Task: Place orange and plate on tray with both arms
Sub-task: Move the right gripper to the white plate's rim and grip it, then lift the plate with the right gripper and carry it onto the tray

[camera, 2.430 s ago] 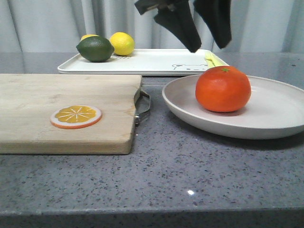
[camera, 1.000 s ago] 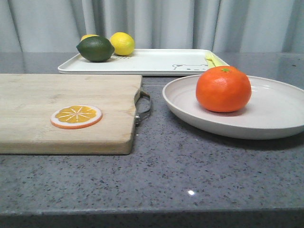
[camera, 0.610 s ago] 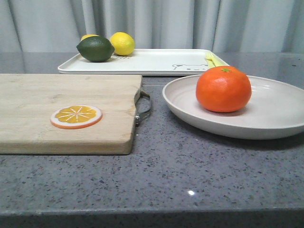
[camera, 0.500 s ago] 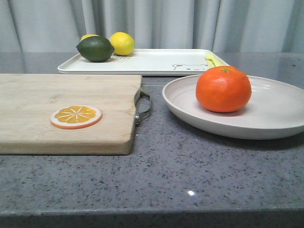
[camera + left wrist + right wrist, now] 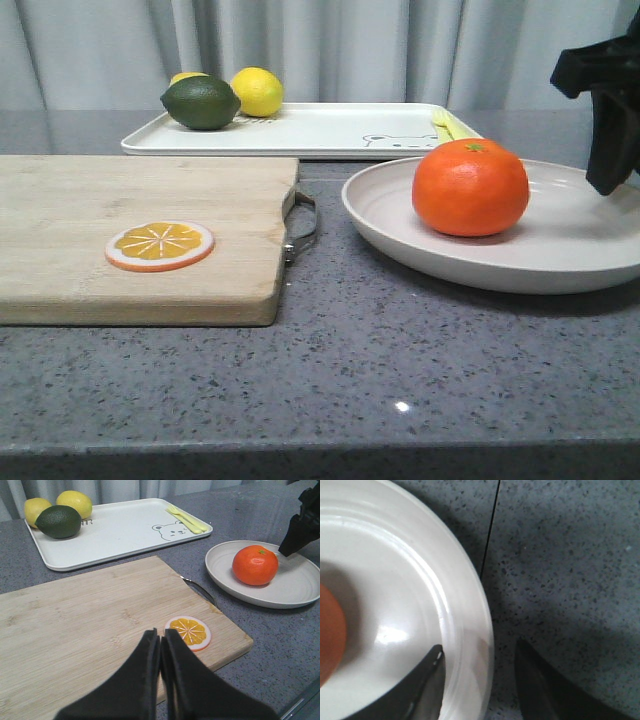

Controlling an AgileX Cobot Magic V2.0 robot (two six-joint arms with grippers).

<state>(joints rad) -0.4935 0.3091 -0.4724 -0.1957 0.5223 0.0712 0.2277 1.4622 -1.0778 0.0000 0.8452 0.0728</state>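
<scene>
I see the right hand (image 5: pixel 479 680) open, its fingers astride the plate (image 5: pixel 560 250) rim, not gripping. The left hand (image 5: pixel 162 642) is closed and empty above the cutting board (image 5: pixel 90 630). The orange (image 5: pixel 470 188) sits on the plate, beside the tray (image 5: pixel 320 130) on the worktop (image 5: pixel 400 370).

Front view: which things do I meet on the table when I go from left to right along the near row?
orange slice → cutting board handle → orange → right end effector

A speckled grey stone countertop (image 5: pixel 400 360) fills the foreground, with pale grey pleated curtains (image 5: pixel 350 50) hanging behind at twelve o'clock.
</scene>
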